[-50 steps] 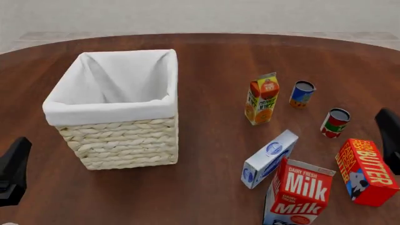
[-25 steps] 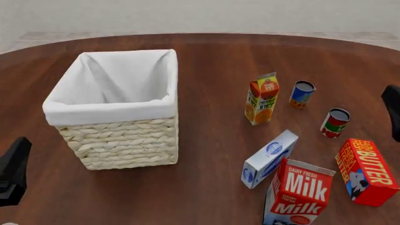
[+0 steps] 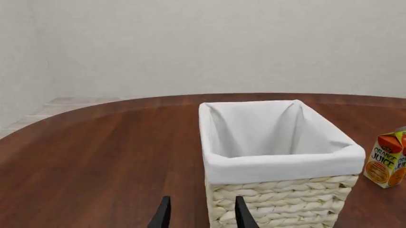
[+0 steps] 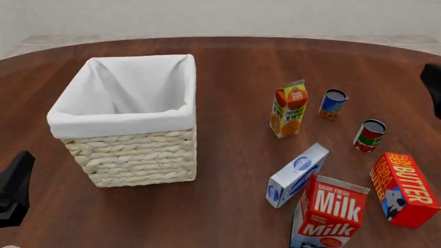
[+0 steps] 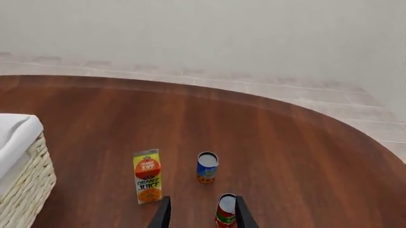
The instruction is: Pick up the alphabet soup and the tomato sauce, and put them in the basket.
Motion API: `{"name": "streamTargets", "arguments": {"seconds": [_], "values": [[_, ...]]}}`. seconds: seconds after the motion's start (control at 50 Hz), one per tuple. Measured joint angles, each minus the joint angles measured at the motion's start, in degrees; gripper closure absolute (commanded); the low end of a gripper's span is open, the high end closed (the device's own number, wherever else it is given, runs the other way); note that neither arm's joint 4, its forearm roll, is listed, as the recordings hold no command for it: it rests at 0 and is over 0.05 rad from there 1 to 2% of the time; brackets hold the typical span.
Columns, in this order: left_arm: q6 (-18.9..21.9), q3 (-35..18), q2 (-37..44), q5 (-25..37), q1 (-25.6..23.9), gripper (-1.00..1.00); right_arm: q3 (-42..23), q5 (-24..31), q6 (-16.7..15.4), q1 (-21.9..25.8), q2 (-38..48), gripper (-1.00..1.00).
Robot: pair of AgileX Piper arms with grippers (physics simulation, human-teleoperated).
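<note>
Both grippers empty, both cans standing on the table, nothing in the basket yet.

Your left gripper [image 3: 198, 216] sits low at the near-left, fingers parted on nothing, just beside the basket [image 4: 131, 121], likely parked. The basket stands upright, lining open, well apart from the cans. Right of the orange juice carton [image 4: 288, 109]: blue can [image 4: 333, 104], probably the alphabet soup, then red-green can [image 4: 369, 135], probably the tomato sauce, both upright. Your right gripper [image 5: 198, 213] is raised at the far right, fingers spread and empty, aimed forward across the table with the red-green can beside one finger.
</note>
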Motion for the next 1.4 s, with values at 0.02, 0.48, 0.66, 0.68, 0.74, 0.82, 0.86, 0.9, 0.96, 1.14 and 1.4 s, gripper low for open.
{"name": "streamTargets", "arguments": {"seconds": [0.02, 0.48, 0.66, 0.68, 0.74, 0.82, 0.86, 0.9, 0.96, 1.14, 1.4], "values": [[0.0, 0.0, 0.0, 0.0, 0.0, -1.0, -0.4, 0.2, 0.0, -0.1, 0.5, -1.0], [0.0, 0.0, 0.0, 0.0, 0.0, -1.0, -8.0, 4.1, 0.2, -2.5, 12.1, -1.0], [0.0, 0.0, 0.0, 0.0, 0.0, -1.0, -11.1, 6.0, 0.0, -4.0, 16.9, -1.0], [0.0, 0.0, 0.0, 0.0, 0.0, -1.0, -11.4, 6.2, 0.1, -4.1, 17.4, -1.0], [0.0, 0.0, 0.0, 0.0, 0.0, -1.0, -12.4, 6.9, 0.2, -4.5, 18.9, -1.0], [-0.1, 0.0, 0.0, 0.0, 0.0, -1.0, -13.8, 7.8, 0.8, -4.7, 20.9, -1.0], [-0.1, 0.0, 0.0, 0.0, 0.0, -1.0, -14.3, 8.2, 1.0, -4.8, 21.8, -1.0], [-0.1, 0.0, 0.0, 0.0, 0.0, -1.0, -14.8, 8.5, 1.1, -4.9, 22.7, -1.0], [-0.1, 0.0, -0.1, 0.0, 0.0, -1.0, -15.6, 9.0, 1.9, -4.8, 24.0, -1.0], [-0.2, 0.0, -0.1, 0.0, 0.0, -1.0, -16.8, 10.1, 3.2, -4.9, 27.2, -1.0], [0.0, 0.0, 0.0, 0.0, 0.0, -1.0, -19.4, 12.2, 3.4, -5.1, 31.9, -1.0]]}}
